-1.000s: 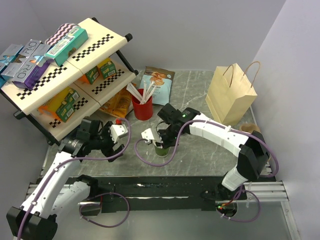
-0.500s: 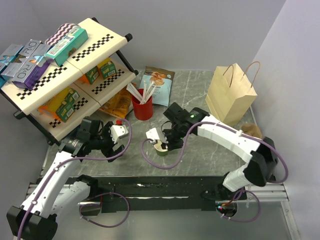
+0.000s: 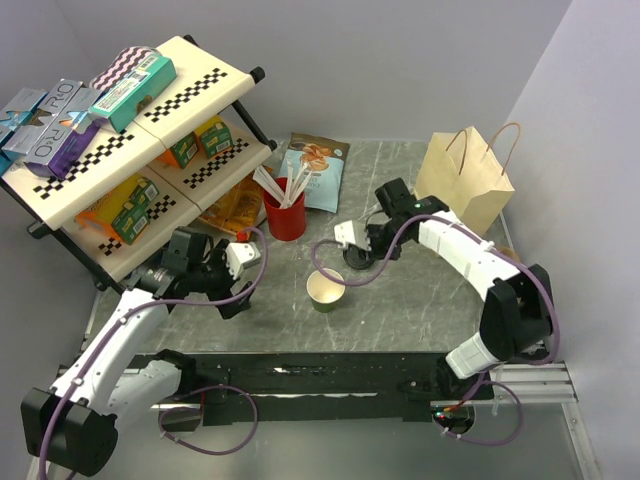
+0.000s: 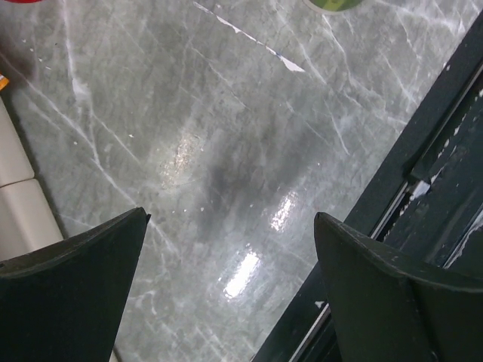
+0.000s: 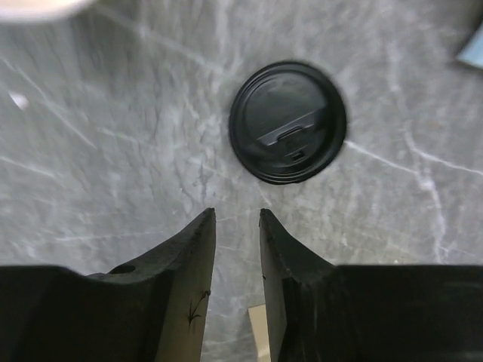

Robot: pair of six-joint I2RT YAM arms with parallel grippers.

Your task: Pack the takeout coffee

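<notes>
The takeout coffee cup (image 3: 325,290), dark green with a cream interior, stands open and upright on the marble table; its edge shows in the left wrist view (image 4: 332,4). Its round black lid (image 5: 287,121) lies flat on the table, apart from the cup. My right gripper (image 3: 352,250) hovers just above and beside the lid, to the cup's back right. In the right wrist view this gripper (image 5: 238,215) has its fingers a narrow gap apart and holds nothing. My left gripper (image 3: 236,287) is wide open and empty over bare table, left of the cup.
A brown paper bag (image 3: 462,190) stands open at the back right. A red cup with white stirrers (image 3: 285,215) and a snack pouch (image 3: 313,170) sit behind the green cup. A checkered snack shelf (image 3: 130,150) fills the back left.
My right gripper left the green cup and moved back and right to above the black lid. The cup stays on the table. The left arm shifted slightly.
</notes>
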